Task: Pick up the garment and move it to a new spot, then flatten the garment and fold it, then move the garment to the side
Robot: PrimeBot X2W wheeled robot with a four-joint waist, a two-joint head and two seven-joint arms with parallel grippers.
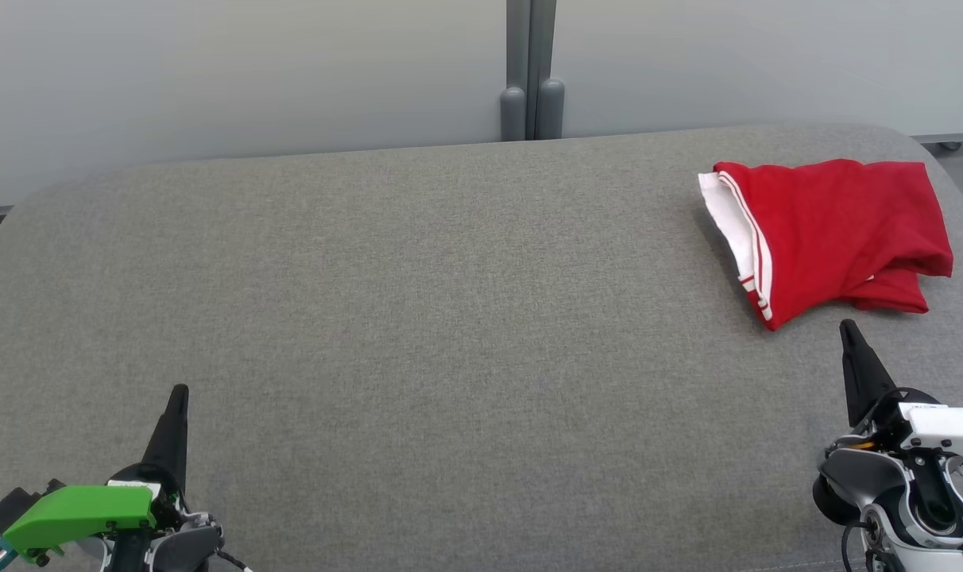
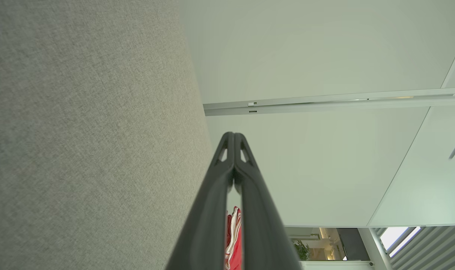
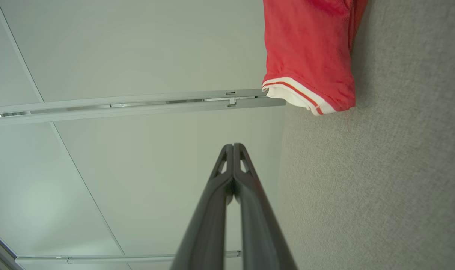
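The garment [image 1: 835,230] is red with a white striped hem. It lies folded in a loose bundle at the far right of the grey cushioned surface [image 1: 418,302]. My right gripper [image 1: 848,326] stands shut just in front of it, a short gap short of the cloth, holding nothing. In the right wrist view the garment [image 3: 310,52] lies ahead and to the right of the closed gripper [image 3: 233,145]. My left gripper [image 1: 179,391] is shut and empty at the near left, far from the cloth. Between the closed fingers of my left gripper [image 2: 234,134], a sliver of the garment [image 2: 233,240] shows.
A pale wall with a grey vertical post [image 1: 531,71] runs behind the surface. The surface's rounded far edge and right corner lie close to the garment. Bare grey fabric stretches across the middle and left.
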